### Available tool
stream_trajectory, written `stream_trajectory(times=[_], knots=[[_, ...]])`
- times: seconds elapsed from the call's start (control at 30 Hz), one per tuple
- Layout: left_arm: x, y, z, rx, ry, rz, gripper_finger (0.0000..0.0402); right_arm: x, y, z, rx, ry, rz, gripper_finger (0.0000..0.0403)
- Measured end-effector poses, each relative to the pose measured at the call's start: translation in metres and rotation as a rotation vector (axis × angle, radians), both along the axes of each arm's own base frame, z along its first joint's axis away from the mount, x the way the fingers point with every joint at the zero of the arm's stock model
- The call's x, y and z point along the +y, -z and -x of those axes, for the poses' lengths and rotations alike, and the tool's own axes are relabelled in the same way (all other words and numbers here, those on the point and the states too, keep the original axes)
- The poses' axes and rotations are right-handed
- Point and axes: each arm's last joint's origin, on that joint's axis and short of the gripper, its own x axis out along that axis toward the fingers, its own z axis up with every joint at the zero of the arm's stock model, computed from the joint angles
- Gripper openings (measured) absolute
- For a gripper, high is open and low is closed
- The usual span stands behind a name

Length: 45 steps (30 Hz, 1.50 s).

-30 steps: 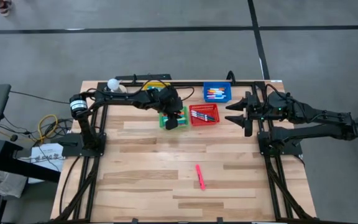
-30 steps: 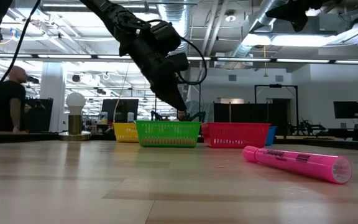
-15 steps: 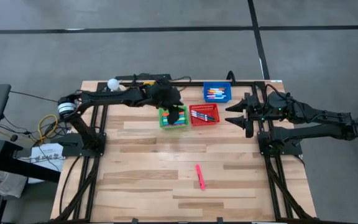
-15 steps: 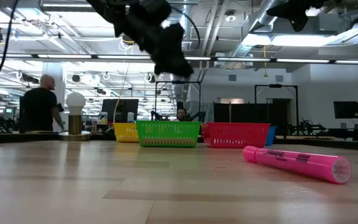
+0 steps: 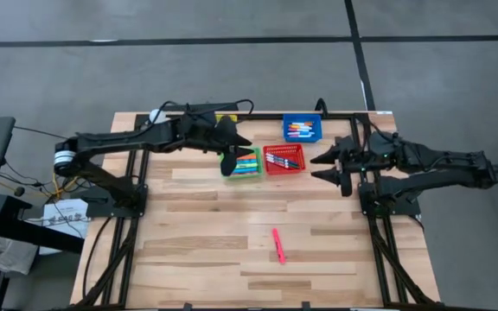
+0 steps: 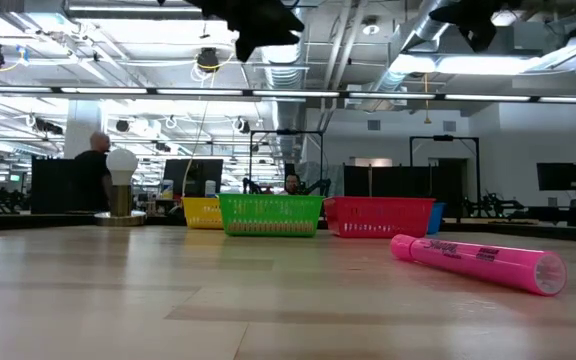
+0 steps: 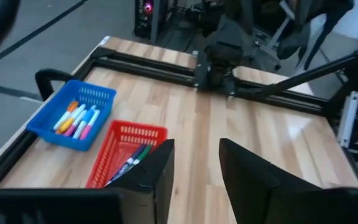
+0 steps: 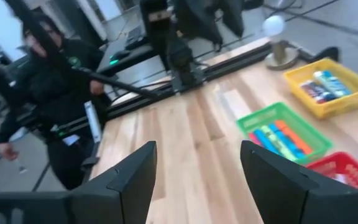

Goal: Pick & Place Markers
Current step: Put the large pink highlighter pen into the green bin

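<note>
Left pincer [image 5: 229,161] hangs spread and empty above the green basket [image 5: 247,163] of markers [image 5: 249,162], right pincer [image 5: 324,166] waits spread beside the red basket [image 5: 284,159], and one pink marker [image 5: 277,244] lies alone on the bench [image 5: 197,233].

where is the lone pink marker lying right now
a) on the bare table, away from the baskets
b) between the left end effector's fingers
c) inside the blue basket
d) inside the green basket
a: the high view shows the pink marker alone on the bare wood of the table, well apart from the green basket and the blue basket, with no end effector near it.
</note>
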Motion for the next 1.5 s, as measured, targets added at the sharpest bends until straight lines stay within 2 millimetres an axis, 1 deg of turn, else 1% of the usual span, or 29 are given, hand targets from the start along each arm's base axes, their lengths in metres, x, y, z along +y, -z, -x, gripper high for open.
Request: stream_trajectory(times=[0.1, 0.27, 0.4, 0.53, 0.63, 0.8, 0.87, 0.93, 1.0, 1.13, 1.2, 1.37, 1.5], knots=[[-0.005, -0.002, 0.001, -0.006, 0.012, 0.006, 0.0122, 0.007, 0.001, -0.005, 0.000, -0.051, 0.000, 0.0221], [-0.009, -0.002, 0.001, -0.004, 0.007, 0.048, 0.0120, 0.023, -0.002, -0.017, -0.052, -0.146, -0.001, 0.0221], [-0.014, -0.002, 0.000, -0.005, 0.011, 0.073, 0.0120, 0.036, 0.001, -0.026, -0.048, -0.211, 0.005, 0.0221], [-0.019, -0.002, -0.001, -0.004, 0.025, 0.082, 0.0122, 0.045, 0.009, -0.039, -0.006, -0.245, 0.010, 0.0221], [-0.022, 0.000, -0.001, 0.014, 0.035, 0.078, 0.0124, 0.051, 0.017, -0.049, 0.037, -0.238, 0.008, 0.0221], [-0.024, 0.001, 0.004, 0.057, 0.045, 0.068, 0.0123, 0.057, 0.033, -0.068, 0.106, -0.233, -0.030, 0.0221], [-0.024, 0.000, 0.007, 0.042, 0.051, 0.050, 0.0122, 0.059, 0.038, -0.075, 0.144, -0.224, -0.052, 0.0221], [-0.025, 0.000, 0.014, 0.025, 0.053, 0.047, 0.0122, 0.060, 0.044, -0.082, 0.181, -0.213, -0.079, 0.0221], [-0.027, 0.006, 0.023, 0.015, 0.053, 0.046, 0.0122, 0.063, 0.047, -0.088, 0.208, -0.207, -0.103, 0.0221], [-0.030, 0.017, 0.048, -0.062, 0.042, 0.065, 0.0122, 0.072, 0.053, -0.100, 0.263, -0.210, -0.137, 0.0221], [-0.032, 0.021, 0.061, -0.112, 0.039, 0.075, 0.0122, 0.078, 0.058, -0.104, 0.320, -0.208, -0.162, 0.0221], [-0.039, 0.038, 0.094, -0.175, 0.050, 0.075, 0.0121, 0.095, 0.071, -0.116, 0.463, -0.182, -0.239, 0.0221], [-0.042, 0.049, 0.112, -0.244, 0.044, 0.090, 0.0121, 0.111, 0.086, -0.126, 0.572, -0.160, -0.309, 0.0221]])
